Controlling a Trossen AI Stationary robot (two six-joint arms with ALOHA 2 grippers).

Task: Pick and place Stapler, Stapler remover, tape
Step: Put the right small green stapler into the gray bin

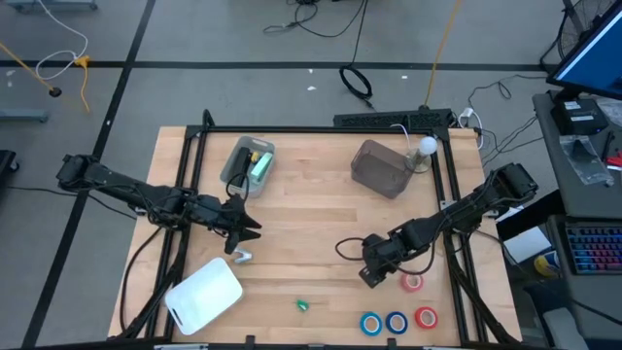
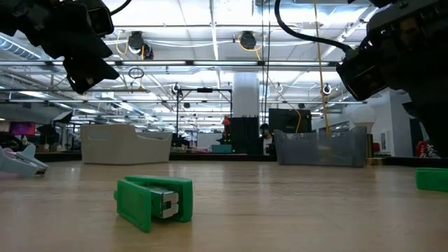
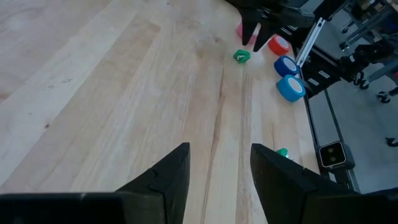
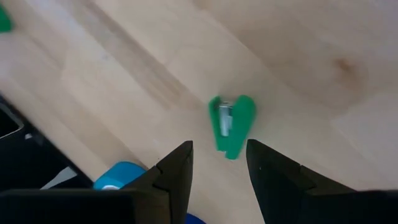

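Tape rolls (image 1: 397, 322): two blue, two red. Left pincer (image 3: 219, 171), right pincer (image 4: 219, 163): parted, empty.

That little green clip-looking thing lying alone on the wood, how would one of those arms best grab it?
I'd come straight down on the green staple remover and pinch across its two flat green sides. It lies low on its side on the table with bare wood all round, metal jaws facing out one end. The right gripper, fingers apart, looks nearest; its own camera sees the remover just ahead.
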